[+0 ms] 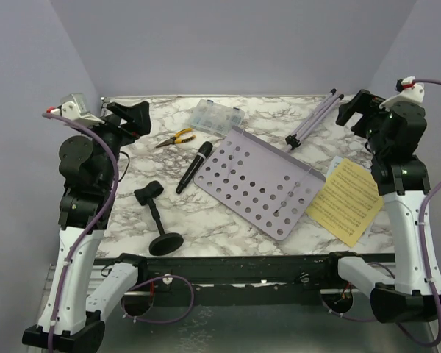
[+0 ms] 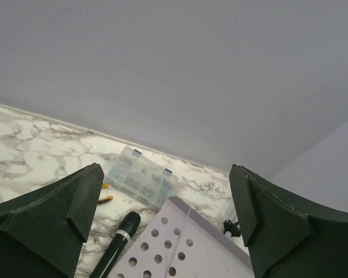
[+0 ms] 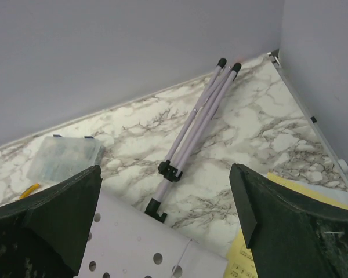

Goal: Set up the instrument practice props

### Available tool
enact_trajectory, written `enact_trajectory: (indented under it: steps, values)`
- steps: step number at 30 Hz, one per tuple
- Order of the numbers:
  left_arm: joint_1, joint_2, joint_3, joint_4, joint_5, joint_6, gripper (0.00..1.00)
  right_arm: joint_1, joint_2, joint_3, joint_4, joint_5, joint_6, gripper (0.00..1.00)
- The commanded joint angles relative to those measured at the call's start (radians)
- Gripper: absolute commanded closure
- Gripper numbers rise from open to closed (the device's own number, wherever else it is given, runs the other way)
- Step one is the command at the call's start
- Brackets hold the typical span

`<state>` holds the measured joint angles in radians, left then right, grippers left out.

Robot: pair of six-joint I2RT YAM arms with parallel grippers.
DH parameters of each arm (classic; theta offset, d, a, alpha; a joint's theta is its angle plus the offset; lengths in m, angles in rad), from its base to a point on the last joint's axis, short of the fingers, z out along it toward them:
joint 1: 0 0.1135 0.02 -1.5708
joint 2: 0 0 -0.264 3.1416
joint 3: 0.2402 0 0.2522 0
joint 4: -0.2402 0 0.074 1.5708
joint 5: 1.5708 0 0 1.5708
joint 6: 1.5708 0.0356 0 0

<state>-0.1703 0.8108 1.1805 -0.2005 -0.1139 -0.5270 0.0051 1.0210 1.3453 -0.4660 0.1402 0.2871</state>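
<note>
— Where does everything lie, from the left?

— The left pincer [image 1: 134, 118] is raised over the table's [image 1: 206, 213] left side, jaws wide apart and empty. Next comes the mic stand [image 1: 159, 217], on its side with its base near the front edge. The microphone [image 1: 194, 168] lies flat, with the pliers [image 1: 175, 138] and clear box [image 1: 217, 117] behind it. The lilac panel [image 1: 261, 180] lies flat mid-table, the folded tripod [image 1: 312, 121] behind its right end and the sheet-music pages [image 1: 347, 200] just beside its corner. The right pincer [image 1: 360, 114] hangs there, also spread and empty.

— What might go wrong?

— I'd guess a nudge could roll the round base off the front edge. Flat pages give fingers little to catch, and the thin tripod could swing in a grip.

— Does any camera show something the others don't?

— Only the overhead view shows the mic stand. The right wrist view shows the tripod's clamp and black feet plainly. The left wrist view catches mainly the box, microphone and panel corner.
</note>
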Motion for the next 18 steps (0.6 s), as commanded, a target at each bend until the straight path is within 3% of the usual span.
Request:
enact_trajectory:
  steps: [1, 10, 18]
  values:
    - [0.005, 0.06, 0.007, -0.076, 0.166, -0.009, 0.01, -0.005, 0.067, -0.032, -0.005, -0.075, 0.0, 0.0]
    - [0.005, 0.131, -0.096, -0.119, 0.441, -0.078, 0.01, -0.005, 0.311, -0.089, 0.123, -0.289, 0.089, 0.0]
    - [0.0, 0.202, -0.244, -0.123, 0.683, -0.199, 0.01, -0.077, 0.572, 0.012, 0.09, -0.42, 0.276, 0.0]
